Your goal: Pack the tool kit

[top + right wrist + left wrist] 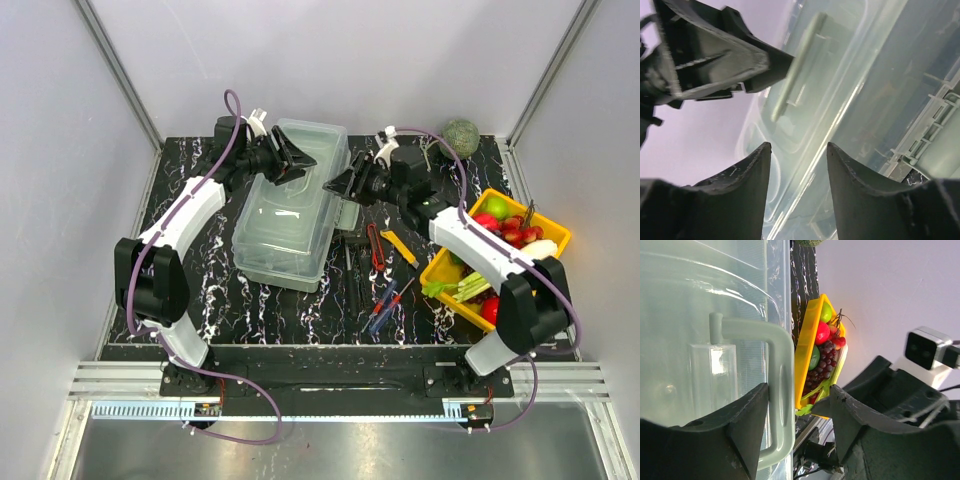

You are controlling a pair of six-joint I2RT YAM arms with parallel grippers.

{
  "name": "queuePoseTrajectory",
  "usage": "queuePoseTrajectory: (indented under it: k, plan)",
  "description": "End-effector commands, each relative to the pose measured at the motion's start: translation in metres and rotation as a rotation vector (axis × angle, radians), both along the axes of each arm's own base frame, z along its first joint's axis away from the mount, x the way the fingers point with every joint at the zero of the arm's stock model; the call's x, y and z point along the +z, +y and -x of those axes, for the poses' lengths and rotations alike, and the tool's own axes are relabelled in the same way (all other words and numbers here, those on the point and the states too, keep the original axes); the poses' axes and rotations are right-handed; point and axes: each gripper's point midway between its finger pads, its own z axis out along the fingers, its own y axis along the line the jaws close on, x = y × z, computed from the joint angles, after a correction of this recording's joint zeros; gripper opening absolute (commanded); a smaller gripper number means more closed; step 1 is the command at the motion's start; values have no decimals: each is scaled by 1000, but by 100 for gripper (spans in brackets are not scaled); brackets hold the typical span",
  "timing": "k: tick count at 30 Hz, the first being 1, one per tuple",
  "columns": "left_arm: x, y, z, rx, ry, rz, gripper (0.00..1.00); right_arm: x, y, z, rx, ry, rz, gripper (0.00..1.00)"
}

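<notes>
The pale grey-green toolbox [285, 225] lies on the black table with its clear lid down. My left gripper [298, 160] hangs over the lid, open. In the left wrist view [799, 390] the lid's handle [782, 370] sits between its jaws, against the left finger [747, 415]. My right gripper [333, 185] is open and empty at the box's right edge, and the right wrist view [797, 150] shows the lid [880, 90] behind it. A dark tool that may be the black hammer [350, 252], red pliers [375, 247], yellow knife [400, 248] and red and blue screwdrivers [387, 303] lie right of the box.
A yellow tray [440, 268] of fruit and vegetables stands at the right, under the right arm; it also shows in the left wrist view [807, 350]. A green round vegetable [461, 137] sits at the back right. Grey walls enclose the table.
</notes>
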Motion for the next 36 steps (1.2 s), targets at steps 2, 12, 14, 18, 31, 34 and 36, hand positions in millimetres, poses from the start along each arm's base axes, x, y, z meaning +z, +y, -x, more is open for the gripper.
queuePoseTrajectory:
  k: [2,12,14,18,31,34,36]
  plan:
    - [40,-11,14,-85,-107,69,55,15,26,-7,58,-42,-61,51]
    - [33,-7,13,-84,-103,51,56,0,31,-33,-10,-35,-21,34]
    - [32,-6,13,-83,-101,49,56,-1,25,-35,-39,-46,-7,29]
    - [36,-4,12,-80,-109,52,56,12,18,-30,-62,-90,-6,15]
    - [30,-3,13,-87,-97,35,56,-29,43,-61,-2,-13,86,2]
    - [31,-1,14,-85,-107,15,57,-42,43,-67,-7,7,130,2]
    - [29,1,13,-80,-111,-10,58,-45,45,-70,-3,4,136,2]
